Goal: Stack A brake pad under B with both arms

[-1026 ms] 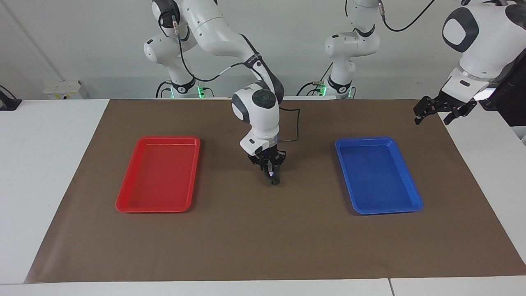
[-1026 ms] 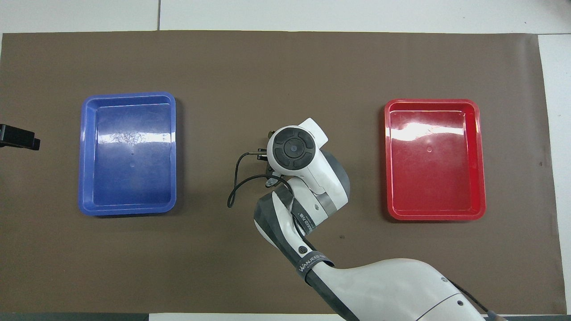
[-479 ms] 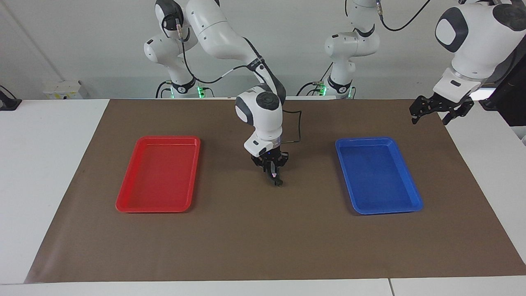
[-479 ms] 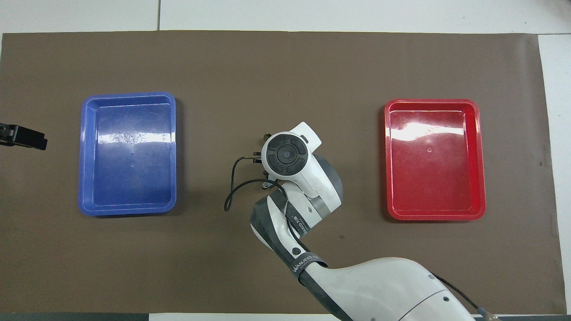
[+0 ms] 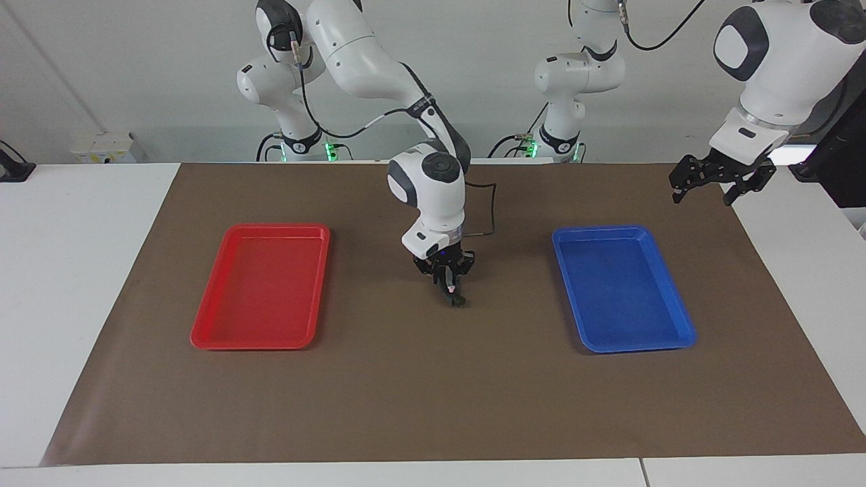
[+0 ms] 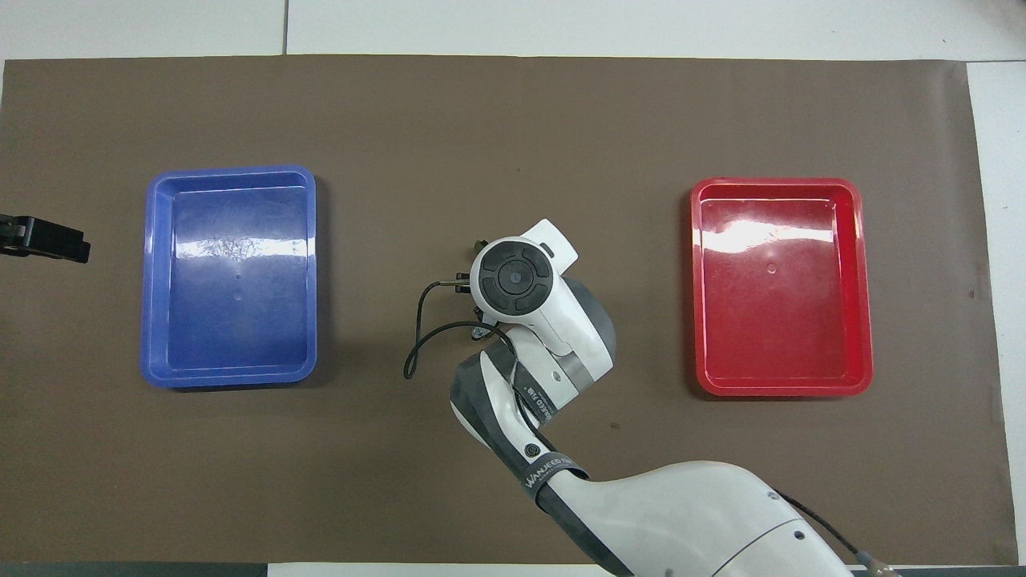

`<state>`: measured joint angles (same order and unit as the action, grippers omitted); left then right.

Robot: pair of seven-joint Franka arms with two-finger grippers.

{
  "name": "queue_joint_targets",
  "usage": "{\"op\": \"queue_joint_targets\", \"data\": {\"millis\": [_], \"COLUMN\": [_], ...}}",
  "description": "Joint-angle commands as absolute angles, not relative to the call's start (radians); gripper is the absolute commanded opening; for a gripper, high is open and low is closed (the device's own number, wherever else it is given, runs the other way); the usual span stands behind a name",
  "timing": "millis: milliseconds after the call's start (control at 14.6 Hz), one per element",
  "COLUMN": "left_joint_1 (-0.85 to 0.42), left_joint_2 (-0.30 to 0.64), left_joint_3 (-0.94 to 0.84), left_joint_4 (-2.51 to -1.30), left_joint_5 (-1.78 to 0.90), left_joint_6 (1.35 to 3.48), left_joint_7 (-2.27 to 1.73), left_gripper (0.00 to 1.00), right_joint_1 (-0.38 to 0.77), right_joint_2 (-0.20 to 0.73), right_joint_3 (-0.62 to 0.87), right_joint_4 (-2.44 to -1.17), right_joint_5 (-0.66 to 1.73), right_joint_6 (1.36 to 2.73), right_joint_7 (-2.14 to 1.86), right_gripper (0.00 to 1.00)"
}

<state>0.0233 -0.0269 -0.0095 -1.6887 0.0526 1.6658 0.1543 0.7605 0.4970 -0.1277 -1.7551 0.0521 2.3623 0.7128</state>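
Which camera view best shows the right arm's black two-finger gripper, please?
The facing view: the right gripper shows side-on, tips down at the brown mat between the trays. In the overhead view the arm's own white wrist hides it almost entirely.

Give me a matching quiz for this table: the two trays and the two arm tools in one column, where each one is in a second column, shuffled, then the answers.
Column one
1. red tray
2. blue tray
3. right tool
4. left tool

Column two
a. raised over the edge of the mat at the left arm's end
b. lying on the mat toward the right arm's end
c. low over the mat, between the two trays
d. lying on the mat toward the left arm's end

Pairs: 1-b, 2-d, 3-c, 4-a
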Motion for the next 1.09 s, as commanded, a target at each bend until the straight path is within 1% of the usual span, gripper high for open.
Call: {"op": "queue_joint_targets", "data": {"millis": [0, 68, 137, 411, 547, 616, 821, 889, 1026], "left_joint_1": [0.015, 0.015, 0.017, 0.015, 0.017, 0.018, 0.028, 0.029, 0.029], "left_joint_2": [-0.018, -0.018, -0.020, -0.028, -0.028, -0.028, -0.028, -0.028, -0.028], "left_joint_3": [-0.003, -0.003, -0.003, -0.005, -0.005, -0.003, -0.003, -0.003, -0.003], "left_joint_4": [-1.667, -1.666, -1.667, -1.686, -1.684, -1.686, -1.684, -1.684, -1.684], "left_joint_5": [0.040, 0.041, 0.041, 0.041, 0.041, 0.041, 0.041, 0.041, 0.041], "left_joint_6": [1.634, 1.635, 1.635, 1.637, 1.638, 1.637, 1.638, 1.640, 1.641], "left_joint_7": [0.087, 0.087, 0.084, 0.083, 0.083, 0.084, 0.084, 0.084, 0.084], "left_gripper": [1.00, 1.00, 1.00, 1.00, 1.00, 1.00, 1.00, 1.00, 1.00], "right_joint_1": [0.759, 0.758, 0.761, 0.761, 0.749, 0.743, 0.631, 0.603, 0.513], "right_joint_2": [0.502, 0.502, 0.500, 0.494, 0.470, 0.442, 0.332, 0.296, 0.223], "right_joint_3": [-0.130, -0.129, -0.130, -0.132, -0.138, -0.144, -0.147, -0.150, -0.149], "right_joint_4": [-1.749, -1.750, -1.753, -1.741, -1.741, -1.743, -1.753, -1.755, -1.769], "right_joint_5": [0.037, 0.037, 0.037, 0.034, 0.009, -0.001, -0.023, -0.025, -0.025], "right_joint_6": [2.382, 2.384, 2.384, 2.362, 2.343, 2.310, 2.222, 2.174, 2.067], "right_joint_7": [0.707, 0.707, 0.709, 0.707, 0.710, 0.715, 0.677, 0.631, 0.510], "right_gripper": [0.24, 0.65, 0.99, 1.00, 1.00, 1.00, 1.00, 1.00, 1.00]}}
